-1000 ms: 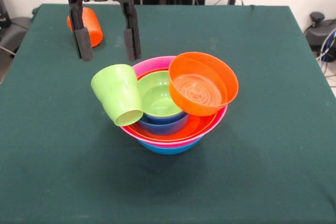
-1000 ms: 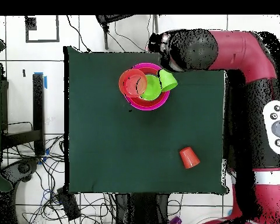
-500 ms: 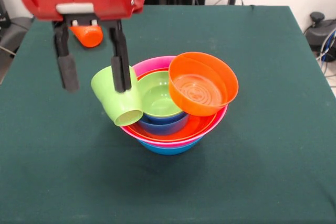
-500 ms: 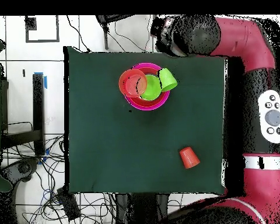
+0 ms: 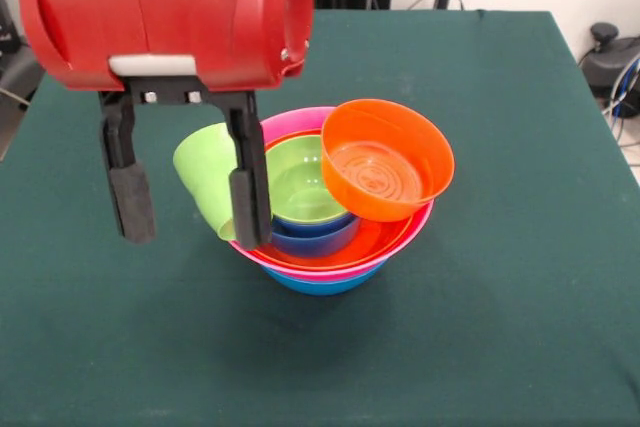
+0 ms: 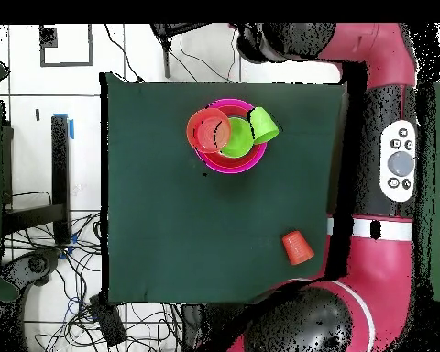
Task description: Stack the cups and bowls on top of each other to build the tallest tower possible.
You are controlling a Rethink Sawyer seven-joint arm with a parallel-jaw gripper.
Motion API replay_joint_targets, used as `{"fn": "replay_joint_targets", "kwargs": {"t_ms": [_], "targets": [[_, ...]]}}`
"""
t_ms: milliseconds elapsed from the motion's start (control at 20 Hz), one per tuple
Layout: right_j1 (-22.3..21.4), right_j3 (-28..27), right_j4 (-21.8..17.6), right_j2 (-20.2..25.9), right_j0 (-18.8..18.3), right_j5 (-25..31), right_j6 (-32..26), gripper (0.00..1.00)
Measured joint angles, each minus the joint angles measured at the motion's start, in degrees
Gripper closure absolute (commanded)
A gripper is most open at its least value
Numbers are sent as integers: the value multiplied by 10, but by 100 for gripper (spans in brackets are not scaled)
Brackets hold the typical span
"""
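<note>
The tower (image 5: 330, 247) stands mid-table: a blue bowl at the bottom, then a pink bowl (image 5: 296, 121), a wide orange bowl, a small blue bowl and a lime-green bowl (image 5: 305, 182). A small orange bowl (image 5: 385, 157) sits tilted on its right rim. A lime-green cup (image 5: 205, 172) leans, mouth down, against the tower's left side. My gripper (image 5: 192, 234) hangs open in front of it, and its right finger (image 5: 250, 202) covers part of the cup. Seen from overhead, the tower (image 6: 228, 137) and green cup (image 6: 264, 125) are together, while the orange cup (image 6: 297, 247) lies alone on its side.
The green table cloth (image 5: 500, 327) carries nothing else. In the overhead view the red arm (image 6: 389, 137) runs along the table's right edge, and its end sits beyond the table's top edge. Cables lie on the floor around the table.
The gripper has moved toward the front camera and down in the picture, still open. It now hides the orange cup in that view. Cups and bowls have not moved.
</note>
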Motion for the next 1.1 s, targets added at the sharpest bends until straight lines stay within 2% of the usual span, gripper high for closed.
{"fn": "replay_joint_targets", "kwargs": {"t_ms": [200,500,650,800,850,1100], "targets": [[-10,13,9,0,-5,0,-2,0],[-73,120,25,-7,-40,-22,-2,0],[-118,194,38,-8,-63,-36,-2,0],[-152,246,50,-8,-77,-39,-2,0],[-177,281,61,-8,-86,-39,-2,0],[-219,339,77,-8,-98,-39,-2,0]]}}
